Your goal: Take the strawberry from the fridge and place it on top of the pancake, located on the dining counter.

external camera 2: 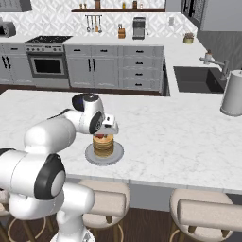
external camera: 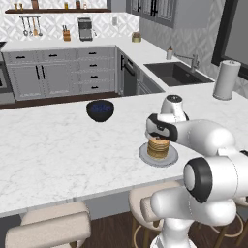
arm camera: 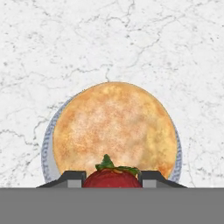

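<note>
We have the gripper (arm camera: 112, 177) closed on the strawberry (arm camera: 112, 178), one dark finger tip on each side of the fruit, and we hold it just above the pancake (arm camera: 114, 129) on the dining counter (external camera: 58, 145). In the right base view the strawberry (external camera 2: 99, 137) shows as a red spot at the top of the pancake stack (external camera 2: 103, 145), right under the hand.

To finish this step well, we judge that the fruit should sit nearer the middle of the pancake. In the hand view it hangs over the near edge, so a small shift toward the centre would help before we lower. Then we should come down gently until the fruit touches the top, and open the fingers slowly. A roundish fruit may roll off if we drop it from any height or let go near the rim.

The strawberry is dark red and slightly bumpy, with a small green leafy cap. The pancake is a flat round disc, golden brown at its edge and paler and mottled toward the middle. From the side it is a short stack of layers. It rests on a round grey plate (external camera: 144, 156) with a smooth rim. The counter is white stone with thin grey veins, flat and glossy.
</note>
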Tool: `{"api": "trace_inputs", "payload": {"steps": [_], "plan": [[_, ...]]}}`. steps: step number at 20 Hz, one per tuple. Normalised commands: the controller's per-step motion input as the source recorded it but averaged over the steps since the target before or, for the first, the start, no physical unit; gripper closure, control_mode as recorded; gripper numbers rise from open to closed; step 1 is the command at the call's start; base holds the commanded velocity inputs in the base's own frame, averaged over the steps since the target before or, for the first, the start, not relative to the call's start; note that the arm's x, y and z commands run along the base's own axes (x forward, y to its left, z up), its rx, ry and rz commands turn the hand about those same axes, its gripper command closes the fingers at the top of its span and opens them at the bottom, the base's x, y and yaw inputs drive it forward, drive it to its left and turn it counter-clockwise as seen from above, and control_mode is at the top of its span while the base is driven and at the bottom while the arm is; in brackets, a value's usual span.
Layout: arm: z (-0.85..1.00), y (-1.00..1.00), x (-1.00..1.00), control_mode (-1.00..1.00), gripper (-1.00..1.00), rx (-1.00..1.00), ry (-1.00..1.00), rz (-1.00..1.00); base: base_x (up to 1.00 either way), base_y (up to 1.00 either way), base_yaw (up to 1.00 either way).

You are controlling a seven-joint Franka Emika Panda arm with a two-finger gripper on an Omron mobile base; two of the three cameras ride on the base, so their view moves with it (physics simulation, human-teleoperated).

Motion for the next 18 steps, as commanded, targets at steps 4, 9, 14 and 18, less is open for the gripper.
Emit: {"api": "trace_inputs", "payload": {"steps": [4,9,14,18], "plan": [[-0.02,0.03,0.07,-1.00,1.00,0.00,0.00,0.00,0.00,0.00,0.00],[-0.04,0.02,0.06,-1.00,1.00,0.00,0.00,0.00,0.00,0.00,0.00],[-0.17,0.02,0.00,-1.00,1.00,0.00,0.01,0.00,0.00,0.00,0.00],[-0.11,0.00,0.00,-1.00,-1.00,0.01,0.00,0.00,0.00,0.00,0.00]]}}
